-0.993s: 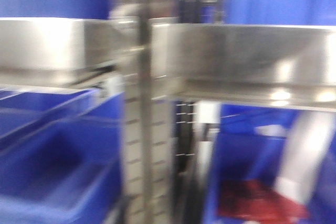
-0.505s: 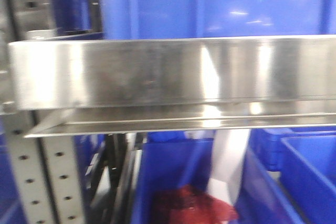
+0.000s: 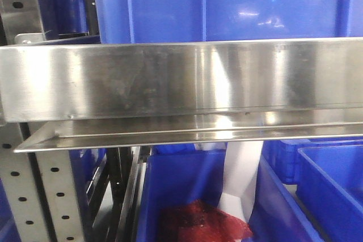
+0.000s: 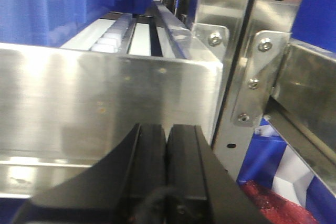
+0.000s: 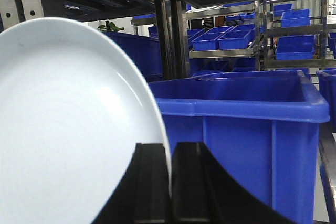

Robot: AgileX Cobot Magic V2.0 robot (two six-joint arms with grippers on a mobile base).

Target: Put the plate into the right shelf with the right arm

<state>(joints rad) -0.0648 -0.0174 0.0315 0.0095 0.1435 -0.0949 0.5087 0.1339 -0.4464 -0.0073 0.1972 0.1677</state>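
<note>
The white plate [image 5: 68, 129] fills the left of the right wrist view, standing on edge. My right gripper [image 5: 169, 150] is shut on its rim, one black finger on each side. The right shelf [image 3: 181, 80] shows in the front view as a broad brushed-steel ledge across the whole frame, close to the camera. My left gripper [image 4: 167, 129] is shut with nothing between its fingers, pointing at a steel ledge face [image 4: 105, 98] just ahead of it. Neither arm appears in the front view.
A large blue bin [image 3: 227, 4] sits on the ledge, with more blue bins [image 3: 334, 185] below; one holds something red [image 3: 198, 222] and white paper. A perforated upright [image 3: 45, 196] stands lower left. Bolted steel uprights [image 4: 252, 51] flank the left gripper. A blue bin [image 5: 247, 129] is right beside the plate.
The front view has swung right: the perforated upright slid from the middle to the left edge, and the right ledge now spans the frame, sharp instead of blurred.
</note>
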